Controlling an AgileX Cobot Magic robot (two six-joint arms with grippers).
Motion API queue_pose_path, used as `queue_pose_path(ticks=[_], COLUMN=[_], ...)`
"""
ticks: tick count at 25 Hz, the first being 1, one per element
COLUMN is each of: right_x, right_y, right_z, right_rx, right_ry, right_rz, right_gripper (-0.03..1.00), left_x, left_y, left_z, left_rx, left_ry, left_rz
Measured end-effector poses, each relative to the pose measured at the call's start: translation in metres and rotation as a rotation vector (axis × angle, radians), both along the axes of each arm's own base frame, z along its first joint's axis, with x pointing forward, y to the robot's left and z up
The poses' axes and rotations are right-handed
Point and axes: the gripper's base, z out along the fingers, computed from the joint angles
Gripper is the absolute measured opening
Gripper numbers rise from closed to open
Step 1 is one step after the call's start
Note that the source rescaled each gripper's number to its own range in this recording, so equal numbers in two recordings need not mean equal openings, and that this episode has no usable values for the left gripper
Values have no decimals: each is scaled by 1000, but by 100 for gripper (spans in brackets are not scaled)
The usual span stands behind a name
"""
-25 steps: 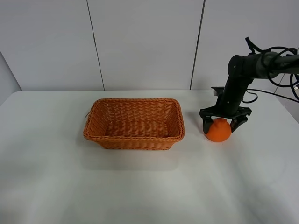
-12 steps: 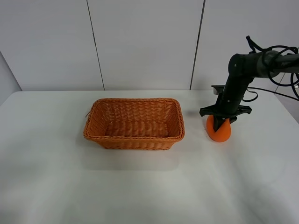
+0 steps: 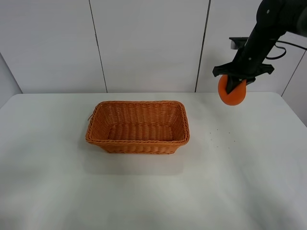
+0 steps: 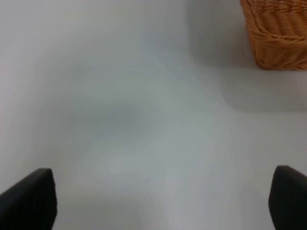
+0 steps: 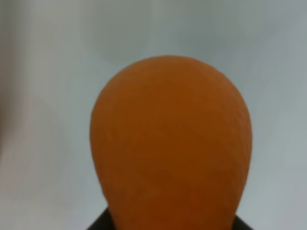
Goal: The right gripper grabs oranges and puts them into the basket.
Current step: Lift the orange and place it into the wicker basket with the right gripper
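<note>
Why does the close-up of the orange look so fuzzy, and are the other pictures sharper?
Right wrist view: the orange fills the frame, soft-edged, probably too close to the lens. Exterior high view: sharp, a faint shadow by the basket. Left wrist view: hazy, the left gripper just two dark blurs.

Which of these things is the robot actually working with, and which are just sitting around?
Part of the job:
- right gripper, shut on the orange and holding it in the air
- basket, with nothing in it yet

Just there:
- left gripper, open over bare table
- wall behind
</note>
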Motion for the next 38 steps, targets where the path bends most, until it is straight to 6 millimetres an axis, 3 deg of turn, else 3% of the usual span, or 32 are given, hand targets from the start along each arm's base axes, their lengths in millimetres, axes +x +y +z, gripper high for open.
queue_pose_path(ticks=[3, 5, 10, 14, 18, 21, 23, 27, 29, 33, 35, 38], right_x=[1, 0, -19, -40, -48, -46, -46, -44, -45, -49, -51, -49], right_y=[8, 27, 105, 170, 221, 246, 255, 258, 257, 256, 255, 257], right_z=[15, 21, 31, 25, -9, -48, -73, -102, -104, -105, -102, -83], right_rx=[-2, -1, 14, 33, 43, 29, 17, 4, 2, -9, -18, -10], right_ry=[-45, -67, -100, -139, -168, -173, -144, -88, -72, -24, 9, 12], right_rz=[21, 64, 241, 387, 485, 527, 541, 531, 526, 526, 527, 530], right_gripper=[0, 0, 0, 0, 0, 0, 0, 1, 16, 80, 93, 99], left_x=[0, 0, 0, 0, 0, 0, 0, 0, 0, 0, 0, 0], left_y=[0, 0, 0, 0, 0, 0, 0, 0, 0, 0, 0, 0], left_z=[0, 0, 0, 0, 0, 0, 0, 0, 0, 0, 0, 0], left_rx=[0, 0, 0, 0, 0, 0, 0, 0, 0, 0, 0, 0], left_ry=[0, 0, 0, 0, 0, 0, 0, 0, 0, 0, 0, 0], left_rz=[0, 0, 0, 0, 0, 0, 0, 0, 0, 0, 0, 0])
